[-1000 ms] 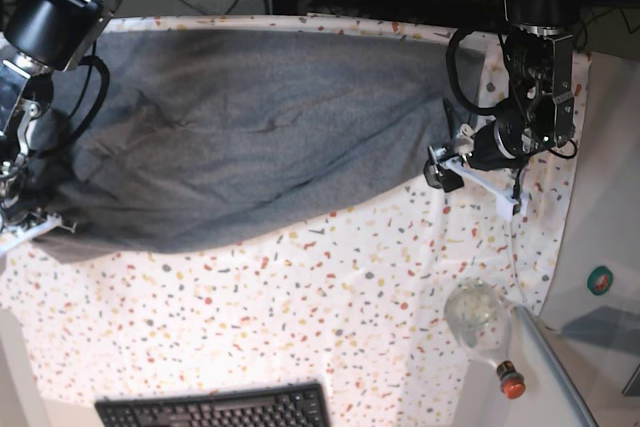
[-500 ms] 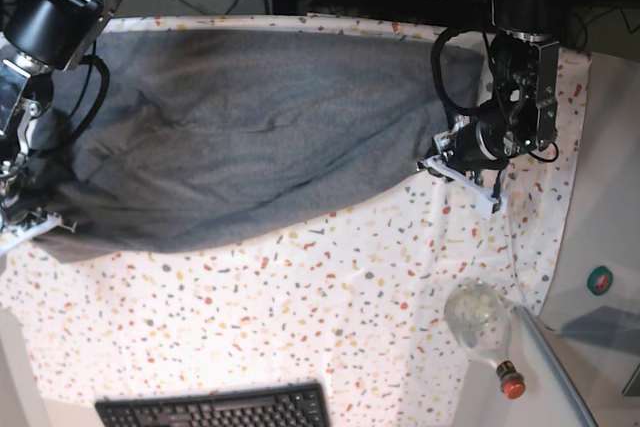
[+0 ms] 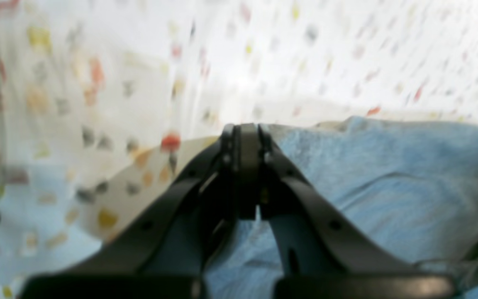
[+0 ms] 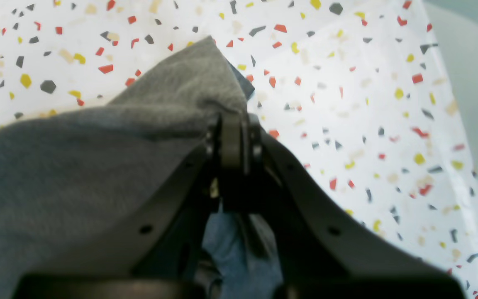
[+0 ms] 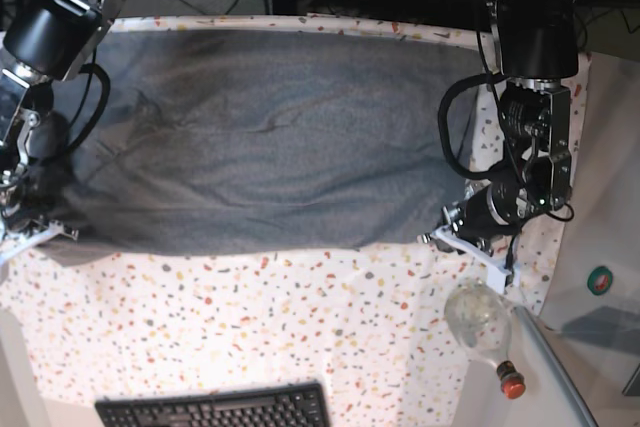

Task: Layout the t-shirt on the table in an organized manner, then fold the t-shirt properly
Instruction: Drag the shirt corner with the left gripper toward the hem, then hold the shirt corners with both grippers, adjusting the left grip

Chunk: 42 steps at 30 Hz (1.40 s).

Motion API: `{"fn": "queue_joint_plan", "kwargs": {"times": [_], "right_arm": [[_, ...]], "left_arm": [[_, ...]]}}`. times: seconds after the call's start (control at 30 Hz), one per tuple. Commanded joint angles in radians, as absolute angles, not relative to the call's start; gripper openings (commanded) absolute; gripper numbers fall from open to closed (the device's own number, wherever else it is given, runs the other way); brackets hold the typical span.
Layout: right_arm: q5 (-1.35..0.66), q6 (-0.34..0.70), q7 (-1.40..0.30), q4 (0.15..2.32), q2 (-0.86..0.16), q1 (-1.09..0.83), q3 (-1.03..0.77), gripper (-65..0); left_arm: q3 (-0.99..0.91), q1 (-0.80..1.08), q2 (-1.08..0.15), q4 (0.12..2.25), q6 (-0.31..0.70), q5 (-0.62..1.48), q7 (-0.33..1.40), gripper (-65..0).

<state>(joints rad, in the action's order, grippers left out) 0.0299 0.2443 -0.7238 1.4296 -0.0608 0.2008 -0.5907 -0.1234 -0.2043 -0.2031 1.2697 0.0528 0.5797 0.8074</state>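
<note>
1 speckled table [image 5: 250,317] under the t-shirt [image 5: 270,137].

T-shirt [image 5: 270,137] spread across the far half of the tabletop [image 5: 300,327]. Right end effector [image 5: 40,232] at its left near corner, left end effector [image 5: 445,237] at its right near corner. Keyboard [image 5: 215,409] at the near edge; bottle [image 5: 482,327] near right.

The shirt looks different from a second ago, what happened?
The left gripper shut on the t-shirt corner and pulled it toward the keyboard side, straightening that slanted edge. The right gripper kept its hold on the other corner; the bottle stayed put.
</note>
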Motion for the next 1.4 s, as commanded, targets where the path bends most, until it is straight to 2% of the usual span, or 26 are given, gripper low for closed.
{"fn": "queue_joint_plan", "kwargs": {"times": [0.0, 0.33, 0.53, 0.77, 1.03, 1.23, 1.37], "right_arm": [[0.027, 0.248, -0.691, 1.420, -0.074, 0.240, -0.588, -65.0], [0.027, 0.249, -0.447, 1.224, -0.101, 0.289, -0.588, -65.0], [0.027, 0.249, -0.337, 1.201, -0.104, 0.289, -0.588, -65.0], [0.031, 0.249, -0.328, 1.204, -0.105, 0.291, -0.588, -65.0], [0.031, 0.249, -0.329, 1.201, -0.105, 0.277, -0.588, -65.0], [0.031, 0.249, -0.329, 1.204, -0.105, 0.263, -0.588, -65.0], [0.031, 0.249, -0.329, 1.205, -0.105, 0.251, -0.588, -65.0]], "left_arm": [[-0.125, -0.246, -0.214, 1.287, 0.061, 0.588, 0.794, -65.0], [-0.125, -0.325, -0.214, 1.282, 0.059, 0.587, 0.788, -65.0], [-0.125, -0.329, -0.222, 1.208, 0.059, 0.587, 0.785, -65.0], [-0.124, -0.329, -0.220, 1.165, 0.059, 0.587, 0.710, -65.0], [-0.124, -0.189, -0.223, 1.245, 0.059, 0.576, 0.704, -65.0], [-0.124, -0.068, -0.183, 1.359, 0.064, 0.340, 0.700, -65.0], [-0.125, 0.022, -0.171, 1.501, 0.064, 0.259, 0.700, -38.7]]}}
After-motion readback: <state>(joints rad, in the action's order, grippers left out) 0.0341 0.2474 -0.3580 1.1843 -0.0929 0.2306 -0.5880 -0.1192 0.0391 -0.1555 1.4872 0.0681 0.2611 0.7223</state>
